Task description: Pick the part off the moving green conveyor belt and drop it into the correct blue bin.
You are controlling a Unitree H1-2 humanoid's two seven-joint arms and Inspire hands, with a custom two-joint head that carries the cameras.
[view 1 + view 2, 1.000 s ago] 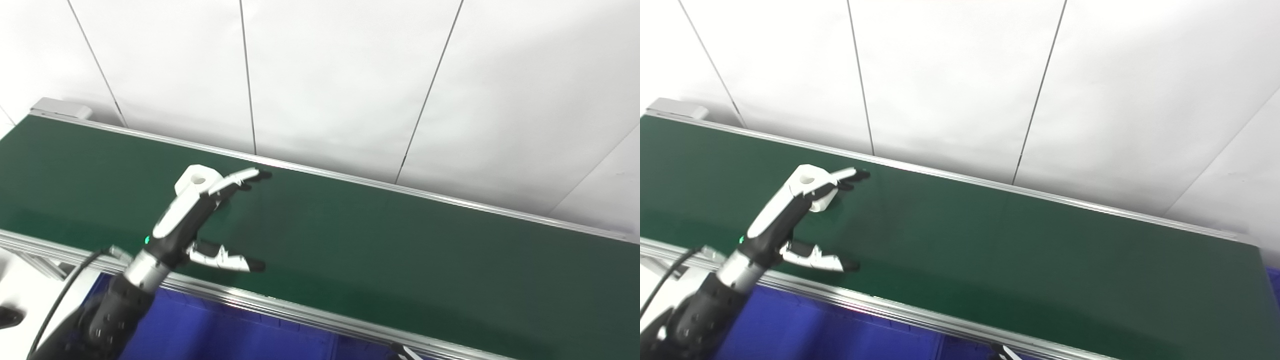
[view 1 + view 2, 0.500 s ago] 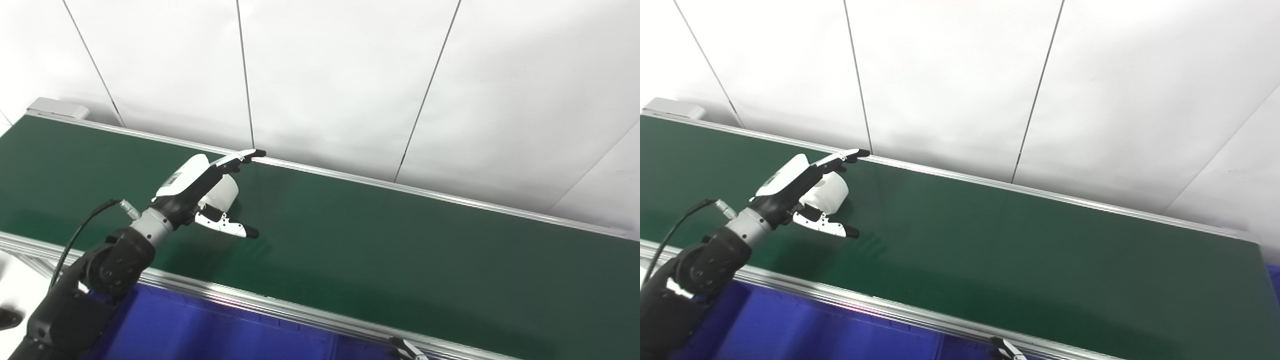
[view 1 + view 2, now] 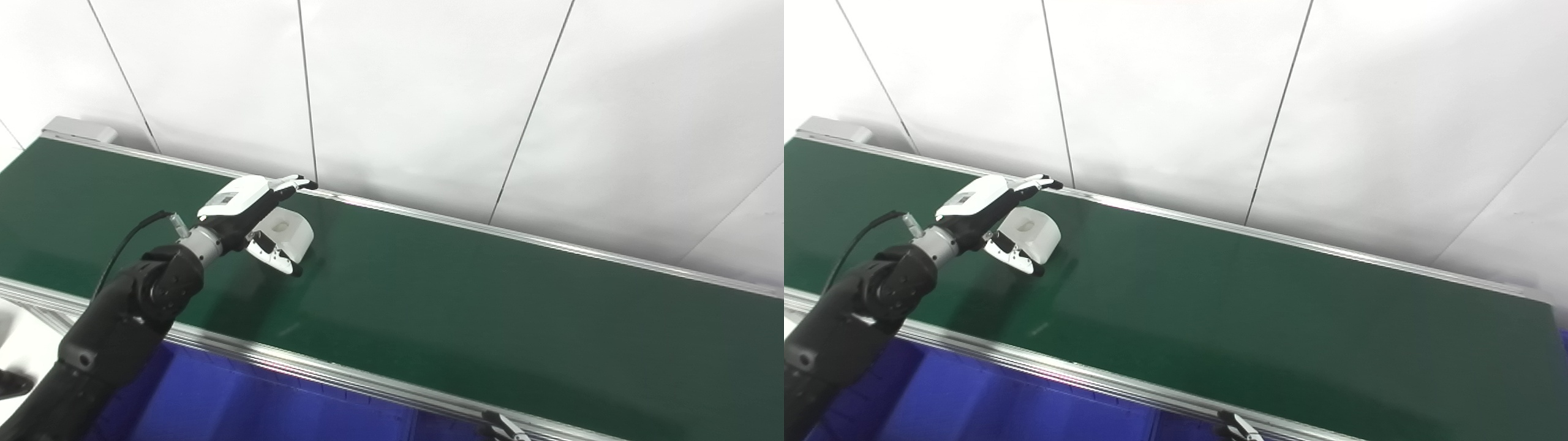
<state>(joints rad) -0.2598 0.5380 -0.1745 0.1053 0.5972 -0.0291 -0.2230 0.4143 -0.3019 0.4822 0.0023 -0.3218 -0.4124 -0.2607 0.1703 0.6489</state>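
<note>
A white plastic part (image 3: 290, 235) with a round hole in its top lies on the green conveyor belt (image 3: 490, 306), near the far rail at the left. My left hand (image 3: 245, 203) reaches over the belt and cups the part. Its fingers stretch straight out behind the part toward the far rail. Its thumb (image 3: 277, 262) lies along the part's near side. The hand is open, with the part between the fingers and the thumb; it also shows in the right eye view (image 3: 979, 205). Only a tip of my right hand (image 3: 503, 427) shows at the bottom edge.
A blue bin (image 3: 245, 404) lies below the belt's near metal rail (image 3: 343, 376) at the bottom left. A white panelled wall stands behind the far rail. The belt's grey end block (image 3: 76, 130) is at the far left.
The part has travelled right along the belt. My left hand has reached farther over the belt and followed it, turning so the fingers sit behind the part and the thumb comes close on its near side.
</note>
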